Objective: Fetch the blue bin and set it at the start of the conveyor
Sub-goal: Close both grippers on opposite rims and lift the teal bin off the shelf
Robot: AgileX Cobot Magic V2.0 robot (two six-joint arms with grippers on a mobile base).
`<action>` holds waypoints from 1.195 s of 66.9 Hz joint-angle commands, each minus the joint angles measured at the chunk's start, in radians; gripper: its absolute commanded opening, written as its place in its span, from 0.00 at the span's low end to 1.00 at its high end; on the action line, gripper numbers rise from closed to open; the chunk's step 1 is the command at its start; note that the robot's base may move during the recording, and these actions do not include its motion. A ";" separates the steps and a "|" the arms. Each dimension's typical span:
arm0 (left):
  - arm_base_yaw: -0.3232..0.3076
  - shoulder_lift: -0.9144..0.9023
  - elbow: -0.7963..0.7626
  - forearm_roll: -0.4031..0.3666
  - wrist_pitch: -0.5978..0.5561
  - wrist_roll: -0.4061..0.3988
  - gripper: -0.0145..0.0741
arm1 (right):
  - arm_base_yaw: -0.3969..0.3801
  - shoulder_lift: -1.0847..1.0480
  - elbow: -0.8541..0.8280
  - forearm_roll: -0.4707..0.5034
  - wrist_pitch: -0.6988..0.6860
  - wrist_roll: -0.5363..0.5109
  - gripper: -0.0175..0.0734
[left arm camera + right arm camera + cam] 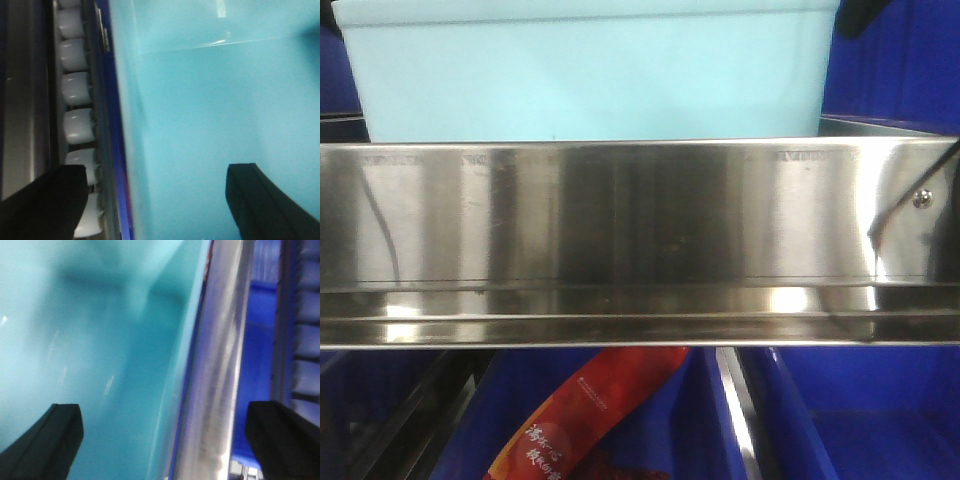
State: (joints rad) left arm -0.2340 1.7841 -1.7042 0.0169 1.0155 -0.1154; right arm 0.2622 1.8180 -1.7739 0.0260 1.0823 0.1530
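The blue bin [590, 75], a pale turquoise tub, sits on the upper shelf, filling the top of the front view. In the left wrist view my left gripper [152, 172] is open and straddles the bin's left wall [127, 125]. One finger [50, 200] is outside over the rollers and the other is inside the tub. My right gripper [162, 412] is open astride the bin's right wall [175, 390], with one finger [50, 435] inside and the other outside. The conveyor start is out of view.
A shiny stainless-steel shelf rail [640, 220] runs across in front of the bin. White rollers [75, 90] line the shelf to its left. Dark blue crates [865, 420] stand below, one holding a red packet [590, 410]. Another dark blue crate [260, 340] is right of the bin.
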 commanded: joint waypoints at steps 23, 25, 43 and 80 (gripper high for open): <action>0.002 0.016 -0.009 -0.010 -0.011 -0.005 0.04 | -0.003 0.025 -0.011 -0.001 -0.019 0.001 0.03; 0.002 0.016 -0.009 -0.010 -0.011 -0.005 0.04 | -0.003 0.025 -0.011 -0.001 -0.019 0.001 0.03; 0.002 -0.013 -0.011 -0.010 0.007 -0.005 0.04 | -0.003 -0.004 -0.011 -0.003 -0.002 0.003 0.03; 0.000 -0.341 -0.011 -0.017 0.007 -0.005 0.04 | 0.000 -0.300 -0.011 -0.005 -0.041 0.003 0.03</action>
State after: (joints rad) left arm -0.2325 1.4982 -1.7044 -0.0078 1.0440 -0.1322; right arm 0.2677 1.5694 -1.7759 0.0499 1.0789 0.1739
